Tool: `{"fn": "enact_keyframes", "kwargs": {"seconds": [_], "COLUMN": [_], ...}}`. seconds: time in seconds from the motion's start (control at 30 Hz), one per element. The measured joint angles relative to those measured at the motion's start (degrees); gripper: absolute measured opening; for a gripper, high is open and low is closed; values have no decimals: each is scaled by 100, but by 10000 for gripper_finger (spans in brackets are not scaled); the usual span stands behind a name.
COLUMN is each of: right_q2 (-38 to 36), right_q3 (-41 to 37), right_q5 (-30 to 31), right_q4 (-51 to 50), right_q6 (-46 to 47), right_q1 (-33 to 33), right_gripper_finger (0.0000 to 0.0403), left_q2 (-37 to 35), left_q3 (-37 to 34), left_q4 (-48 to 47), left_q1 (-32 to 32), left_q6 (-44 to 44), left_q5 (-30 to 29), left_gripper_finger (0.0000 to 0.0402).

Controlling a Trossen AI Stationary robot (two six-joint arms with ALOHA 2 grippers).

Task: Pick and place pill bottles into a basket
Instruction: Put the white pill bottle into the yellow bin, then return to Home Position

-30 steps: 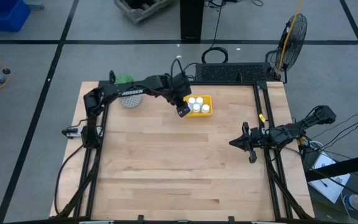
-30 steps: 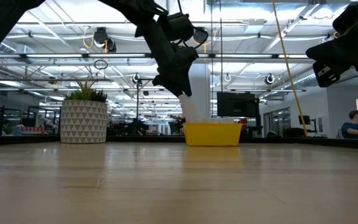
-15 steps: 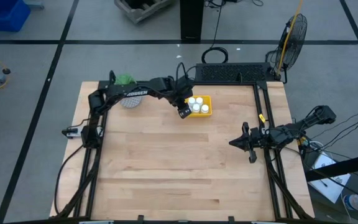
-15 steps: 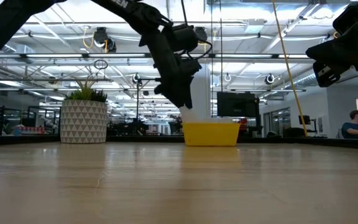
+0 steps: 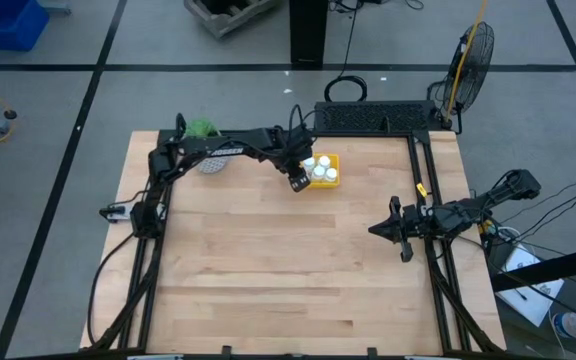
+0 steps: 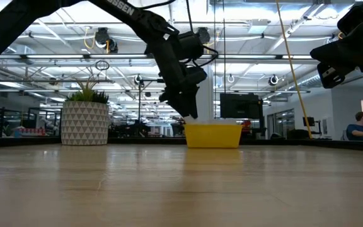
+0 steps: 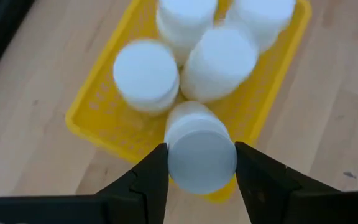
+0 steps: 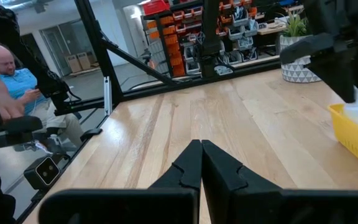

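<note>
The yellow basket (image 5: pixel 330 172) (image 7: pixel 104 118) stands near the table's far edge and holds several white pill bottles (image 7: pixel 145 75) standing upright. My left gripper (image 5: pixel 297 181) (image 6: pixel 186 108) (image 7: pixel 201 180) hangs over the basket's left near corner, shut on one more pill bottle (image 7: pixel 200 149). My right gripper (image 5: pixel 372 229) (image 8: pixel 201 152) is shut on nothing and waits level above the table's right side. My left gripper pinches the bottle's capped end (image 7: pixel 171 163) between its two fingers (image 7: pixel 150 182), one on each side. The fingers slant steeply down from the table's left. The bottle points down past the fingertips toward the basket's rim (image 7: pixel 225 190). I cannot tell whether its lower end touches anything.
A white patterned pot with a green plant (image 5: pixel 208 160) (image 6: pixel 85 122) stands at the far left, beside my left arm. Bare wooden table (image 5: pixel 278 270) spreads across the middle and near side. A person sits beyond the table's right edge (image 8: pixel 17 74).
My left gripper has sunk toward the basket with the pill bottle still held. The bottle's lower end, which hung clear above the basket's rim, now stands down behind the rim in the low view.
</note>
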Motion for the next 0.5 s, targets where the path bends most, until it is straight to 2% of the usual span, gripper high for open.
{"fn": "enact_keyframes", "kwargs": {"seconds": [0.1, 0.3, 0.5], "right_q2": [-1, -1, -1], "right_q3": [0, 1, -2], "right_q5": [0, 0, 0], "right_q4": [0, 0, 0], "right_q6": [1, 1, -2], "right_q1": [-1, 0, 0], "right_gripper_finger": [0, 0, 0], "left_q2": [16, 16, 16], "left_q3": [0, 0, 0], "left_q4": [123, 163, 268], "left_q1": [-8, -67, -80], "left_q6": [31, 92, 35], "left_q5": [108, -16, -126], "left_gripper_finger": [174, 232, 267]}}
